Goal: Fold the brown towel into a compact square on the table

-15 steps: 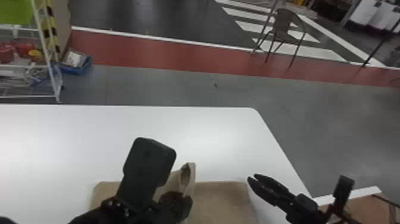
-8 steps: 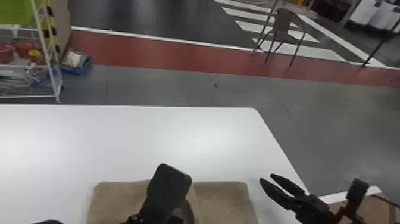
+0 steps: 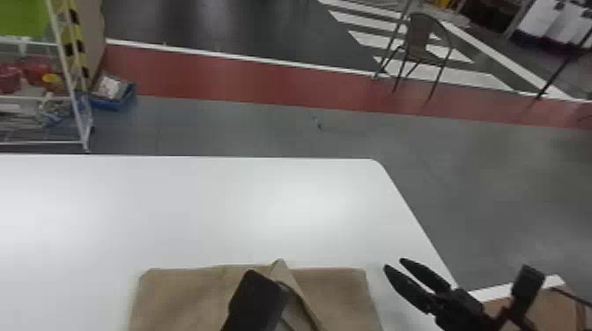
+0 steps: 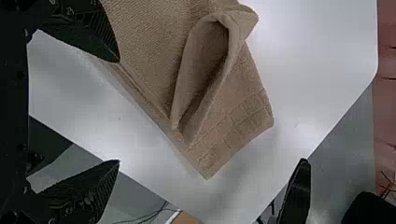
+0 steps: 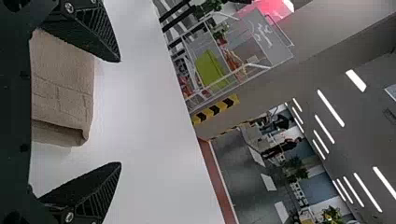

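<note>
Brown towel (image 3: 176, 292) lies at the near side of the white tabletop (image 3: 198, 211); a loose, hollow fold stands up from it, right of centre. Left gripper (image 3: 257, 301) is over the towel, jaws spread apart. Right gripper (image 3: 395, 264) is just right of the towel, near the tabletop's right edge; jaws open.

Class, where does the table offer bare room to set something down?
The table is bare between the towel and its far edge, and left of the towel. It is crowded around the raised fold, with the left tool close by, and between the towel and right tool.
</note>
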Available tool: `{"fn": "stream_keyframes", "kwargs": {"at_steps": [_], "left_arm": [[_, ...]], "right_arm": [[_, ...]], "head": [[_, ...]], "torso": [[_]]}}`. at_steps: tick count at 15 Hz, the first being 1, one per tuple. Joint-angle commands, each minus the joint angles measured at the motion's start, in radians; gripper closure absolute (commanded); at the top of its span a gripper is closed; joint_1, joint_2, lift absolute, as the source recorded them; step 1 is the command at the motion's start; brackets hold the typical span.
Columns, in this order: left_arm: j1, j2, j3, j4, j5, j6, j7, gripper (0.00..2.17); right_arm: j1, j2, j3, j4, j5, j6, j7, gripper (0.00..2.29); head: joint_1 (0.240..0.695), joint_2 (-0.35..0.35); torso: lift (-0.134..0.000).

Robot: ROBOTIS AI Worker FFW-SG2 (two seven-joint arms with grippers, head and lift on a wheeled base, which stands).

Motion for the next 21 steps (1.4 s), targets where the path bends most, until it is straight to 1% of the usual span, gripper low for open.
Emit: {"fn": "stream_keyframes", "kwargs": {"at_steps": [1, 3, 4, 5, 6, 7, 8, 9, 10, 11, 13, 14, 15, 16, 17, 20, 21], "left_arm": [[0.027, -0.004, 0.011, -0.028, -0.031, 0.004, 0.015, 0.13], [0.064, -0.004, 0.014, -0.068, -0.135, 0.004, 0.02, 0.13], [0.068, -0.004, 0.017, -0.086, -0.163, 0.004, 0.023, 0.13], [0.082, 0.003, 0.056, -0.115, -0.168, 0.004, 0.025, 0.13], [0.094, 0.014, 0.094, -0.135, -0.149, 0.004, 0.014, 0.13], [0.107, 0.014, 0.131, -0.151, -0.134, 0.004, -0.001, 0.13], [0.125, 0.02, 0.165, -0.164, -0.12, 0.004, -0.018, 0.13], [0.146, 0.029, 0.185, -0.169, -0.115, -0.028, -0.035, 0.13], [0.16, 0.034, 0.204, -0.177, -0.103, -0.052, -0.038, 0.13], [0.174, 0.046, 0.221, -0.184, -0.097, -0.071, -0.046, 0.13], [0.206, 0.057, 0.264, -0.23, -0.083, -0.077, -0.066, 0.13], [0.212, 0.063, 0.283, -0.241, -0.065, -0.077, -0.067, 0.13], [0.214, 0.069, 0.286, -0.241, -0.06, -0.08, -0.07, 0.13], [0.215, 0.069, 0.287, -0.24, -0.059, -0.08, -0.077, 0.13], [0.215, 0.069, 0.29, -0.238, -0.059, -0.08, -0.083, 0.13], [0.217, 0.069, 0.307, -0.224, -0.045, -0.086, -0.097, 0.13], [0.223, 0.071, 0.312, -0.22, -0.045, -0.101, -0.103, 0.13]], "right_arm": [[0.019, 0.001, 0.028, -0.018, -0.011, -0.003, 0.001, 0.19], [0.058, 0.001, 0.085, -0.087, -0.002, -0.009, -0.008, 0.21], [0.082, 0.001, 0.125, -0.136, 0.016, 0.0, -0.019, 0.22], [0.116, 0.001, 0.165, -0.196, 0.038, 0.009, -0.043, 0.22], [0.142, 0.001, 0.194, -0.235, 0.052, 0.009, -0.062, 0.22], [0.167, 0.001, 0.229, -0.264, 0.064, 0.009, -0.085, 0.22], [0.19, 0.001, 0.272, -0.294, 0.095, 0.006, -0.108, 0.22], [0.208, 0.001, 0.312, -0.322, 0.131, 0.003, -0.128, 0.22], [0.222, 0.001, 0.338, -0.342, 0.161, 0.003, -0.149, 0.22], [0.239, 0.001, 0.344, -0.359, 0.174, 0.006, -0.168, 0.22], [0.245, 0.001, 0.332, -0.365, 0.174, 0.028, -0.183, 0.22], [0.242, 0.001, 0.32, -0.364, 0.174, 0.061, -0.186, 0.22], [0.24, 0.001, 0.318, -0.364, 0.177, 0.083, -0.189, 0.28], [0.239, 0.001, 0.318, -0.36, 0.188, 0.11, -0.191, 0.34], [0.236, 0.001, 0.318, -0.356, 0.2, 0.141, -0.194, 0.34], [0.234, 0.001, 0.321, -0.351, 0.207, 0.224, -0.258, 0.35], [0.234, 0.001, 0.323, -0.351, 0.205, 0.267, -0.286, 0.41]], "head": [[0.695, -0.35], [0.695, -0.35], [0.695, -0.35], [0.695, -0.35], [0.695, -0.35], [0.695, -0.35], [0.695, -0.35], [0.695, -0.35], [0.695, -0.35], [0.695, -0.35], [0.695, -0.35], [0.695, -0.35], [0.695, -0.35], [0.695, -0.35], [0.695, -0.35], [0.695, -0.35], [0.695, -0.35]], "torso": [[-0.123], [-0.123], [-0.123], [-0.123], [-0.123], [-0.123], [-0.123], [-0.123], [-0.123], [-0.123], [-0.123], [-0.123], [-0.123], [-0.123], [-0.123], [-0.123], [-0.123]]}}
